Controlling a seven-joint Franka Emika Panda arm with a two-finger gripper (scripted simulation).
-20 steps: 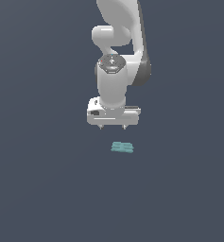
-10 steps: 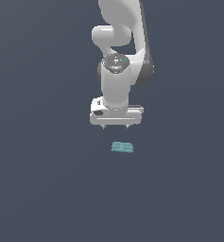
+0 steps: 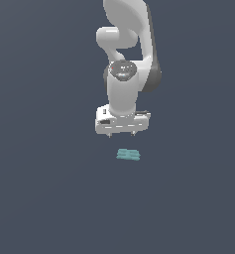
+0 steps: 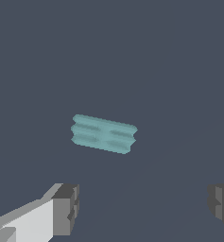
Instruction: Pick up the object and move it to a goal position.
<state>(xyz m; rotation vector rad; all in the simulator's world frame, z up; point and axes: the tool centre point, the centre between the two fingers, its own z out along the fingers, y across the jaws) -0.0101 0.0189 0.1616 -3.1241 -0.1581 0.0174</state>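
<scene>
The object (image 3: pixel 128 155) is a small flat teal-green rectangular piece with ridged segments, lying on the dark grey floor. In the wrist view the object (image 4: pixel 104 133) lies flat, apart from both fingers. My gripper (image 3: pixel 122 135) hangs on the white arm, pointing down, above the object and a little toward the exterior view's left. Its jaws stand wide apart and hold nothing. In the wrist view one finger (image 4: pixel 65 209) and the other finger (image 4: pixel 221 204) show far apart, with the gripper (image 4: pixel 142 206) empty.
The plain dark grey floor (image 3: pixel 49 198) fills the scene around the object. The white arm (image 3: pixel 126 54) rises behind the gripper toward the top of the exterior view.
The gripper has come down a little toward the object and shifted slightly to the exterior view's right. The object has not moved.
</scene>
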